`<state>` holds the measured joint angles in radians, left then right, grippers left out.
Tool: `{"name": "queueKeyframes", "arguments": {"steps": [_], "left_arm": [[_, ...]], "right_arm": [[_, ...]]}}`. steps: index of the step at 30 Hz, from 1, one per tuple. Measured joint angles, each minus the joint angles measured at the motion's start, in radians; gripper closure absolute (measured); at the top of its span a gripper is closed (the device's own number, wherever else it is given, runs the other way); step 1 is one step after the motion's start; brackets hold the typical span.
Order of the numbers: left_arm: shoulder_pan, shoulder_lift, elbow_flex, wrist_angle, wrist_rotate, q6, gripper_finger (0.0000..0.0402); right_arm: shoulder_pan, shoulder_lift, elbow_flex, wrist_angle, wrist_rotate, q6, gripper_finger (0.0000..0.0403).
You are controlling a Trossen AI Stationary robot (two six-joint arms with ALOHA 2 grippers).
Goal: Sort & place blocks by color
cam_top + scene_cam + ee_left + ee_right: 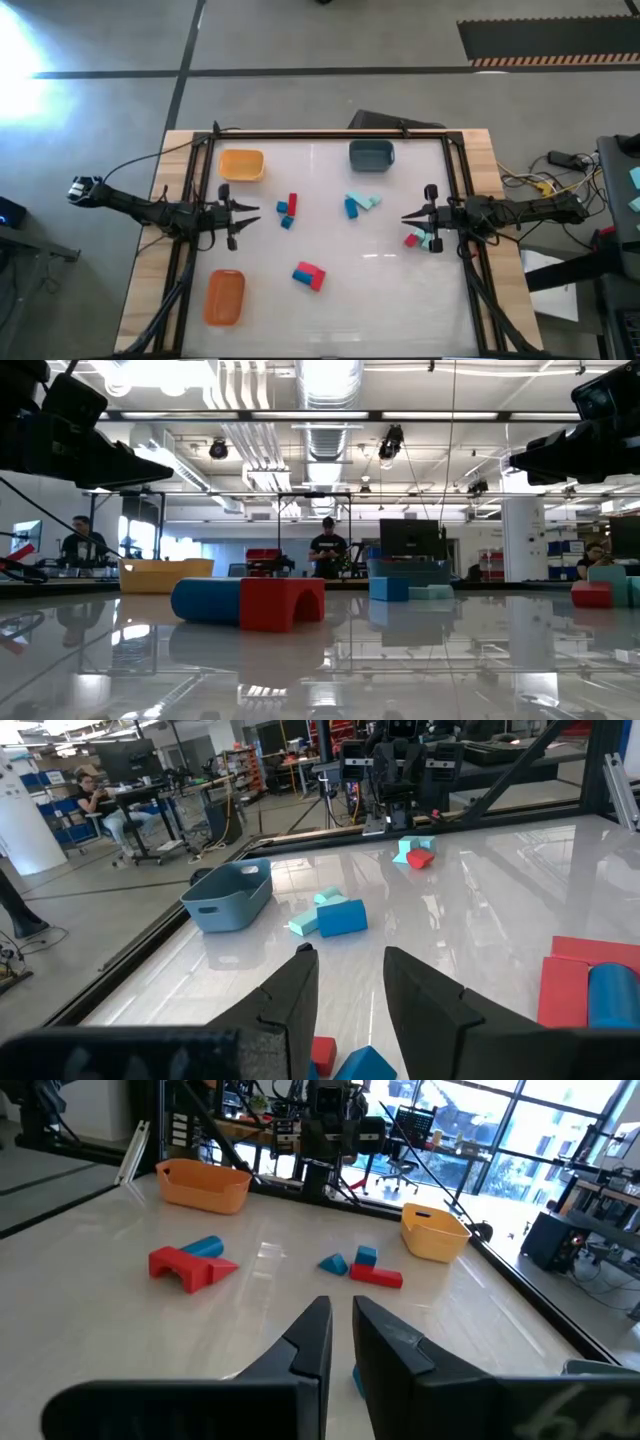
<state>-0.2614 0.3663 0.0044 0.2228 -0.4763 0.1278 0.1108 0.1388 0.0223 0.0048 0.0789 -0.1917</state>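
No block gripped yet; sorting judged at its start. Blocks (288, 209) lie scattered mid-tabletop (330, 290), all outside the trays (240, 165). Left gripper (250, 216) and right gripper (410, 216) hover at opposite edges, fingers slightly spread, empty. Next: a descent onto one block. Open room is seen centrally.

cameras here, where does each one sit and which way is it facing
High view: above the table, looking straight down; both arms show, left pincer and right pincer pointing inward.
Low view: at tabletop height, looking level across into the room; dark arm parts hang at the top corners.
Left wrist view: on the left arm, facing the dark teal-grey plastic tray; its own pincer shows, open.
Right wrist view: on the right arm, facing the orange plastic tray; its own pincer shows.
Shared: the red arch-shaped plastic block.
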Motion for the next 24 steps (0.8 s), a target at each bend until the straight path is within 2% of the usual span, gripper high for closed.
{"name": "queueKeyframes", "arguments": {"steps": [19,24], "left_arm": [[0.000,0.000,0.000,0.000,0.000,0.000,0.0302],[0.000,0.000,0.000,0.000,0.000,0.000,0.0302]], "right_arm": [[0.000,0.000,0.000,0.002,0.005,0.001,0.0367],[-0.001,0.000,-0.001,0.038,0.152,0.018,0.0367]]}}
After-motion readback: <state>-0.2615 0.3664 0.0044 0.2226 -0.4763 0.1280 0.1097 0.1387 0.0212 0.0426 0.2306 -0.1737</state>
